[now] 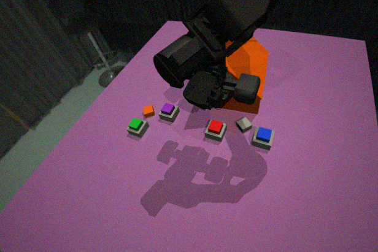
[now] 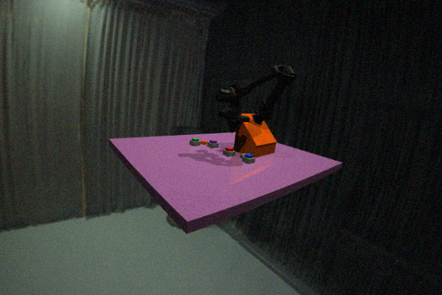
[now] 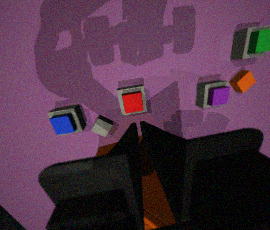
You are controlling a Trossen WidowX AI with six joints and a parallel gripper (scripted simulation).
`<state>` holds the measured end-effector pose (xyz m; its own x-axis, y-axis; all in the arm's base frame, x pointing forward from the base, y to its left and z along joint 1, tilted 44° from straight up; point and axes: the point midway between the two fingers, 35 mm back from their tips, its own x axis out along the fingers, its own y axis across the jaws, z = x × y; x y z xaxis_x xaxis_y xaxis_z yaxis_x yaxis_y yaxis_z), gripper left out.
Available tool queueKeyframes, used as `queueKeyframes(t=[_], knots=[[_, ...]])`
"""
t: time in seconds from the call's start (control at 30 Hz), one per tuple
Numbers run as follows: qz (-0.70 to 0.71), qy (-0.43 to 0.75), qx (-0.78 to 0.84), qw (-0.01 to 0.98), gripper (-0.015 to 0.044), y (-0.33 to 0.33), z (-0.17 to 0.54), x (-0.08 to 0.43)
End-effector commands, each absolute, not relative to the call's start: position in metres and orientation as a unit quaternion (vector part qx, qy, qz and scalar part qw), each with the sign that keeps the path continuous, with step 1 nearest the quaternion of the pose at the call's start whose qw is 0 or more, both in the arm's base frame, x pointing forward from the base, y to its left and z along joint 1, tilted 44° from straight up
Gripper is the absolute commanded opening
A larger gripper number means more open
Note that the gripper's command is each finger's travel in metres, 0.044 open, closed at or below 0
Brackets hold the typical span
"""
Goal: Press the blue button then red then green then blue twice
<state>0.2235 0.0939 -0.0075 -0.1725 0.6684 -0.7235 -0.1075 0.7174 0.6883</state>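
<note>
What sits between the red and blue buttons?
A small grey block sits between the red button and blue button, slightly behind their line; top view shows it.

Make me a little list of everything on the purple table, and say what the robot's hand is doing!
table: purple top
buttons: green button, purple button, red button, blue button, each on a grey base
blocks: small orange block between the green and purple buttons; small grey block between the red and blue buttons
big thing: large orange block behind the arm
hand: hand shut, holding nothing
hand position: raised above the table, tips pointing near the red button in the wrist view
</note>
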Motion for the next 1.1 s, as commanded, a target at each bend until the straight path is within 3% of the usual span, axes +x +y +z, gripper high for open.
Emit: queueKeyframes(t=[0.0,0.13,1.07], knots=[[0.32,0.698,0.198,0.609,0.002,0.107,-0.027,0.22],[0.322,0.698,0.2,0.608,0.002,0.133,-0.053,0.211],[0.322,0.698,0.2,0.607,0.002,0.155,-0.077,0.204]])
